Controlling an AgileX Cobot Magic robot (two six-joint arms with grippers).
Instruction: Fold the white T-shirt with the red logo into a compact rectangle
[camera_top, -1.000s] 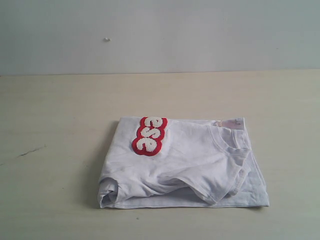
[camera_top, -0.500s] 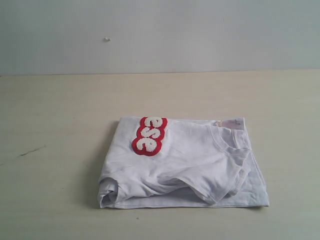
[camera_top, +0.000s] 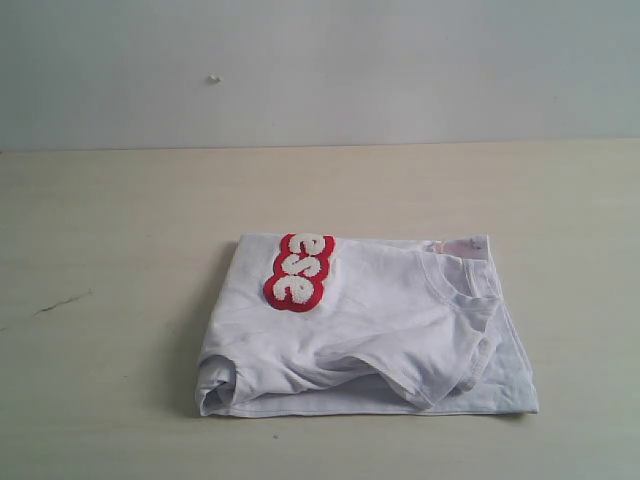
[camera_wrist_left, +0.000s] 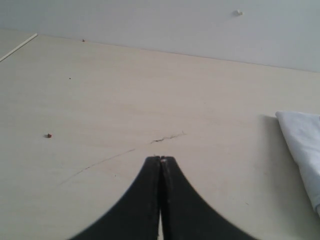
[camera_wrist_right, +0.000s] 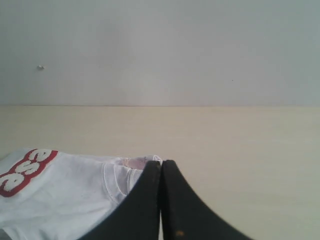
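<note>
Shirt (camera_top: 372, 330) sits folded on desk (camera_top: 120, 250), unmoved this past second; my left fingers (camera_wrist_left: 158, 163) and right fingers (camera_wrist_right: 158, 165) are pressed together, empty. Folding looks done.

A white T-shirt (camera_top: 380, 330) is lying folded into a rough, slightly lopsided rectangle on a pale tabletop (camera_top: 120, 250), a little right of centre in the exterior view. Its red logo (camera_top: 299, 271) is facing up near the far left corner of the bundle. It is showing only the fuzzy white letters "ese" on a thick red outline, running at a slant. The ribbed collar (camera_top: 455, 285) is sitting toward the right side. Loose layers are bunching along the near edge, and the near left corner is rolling under.
</note>
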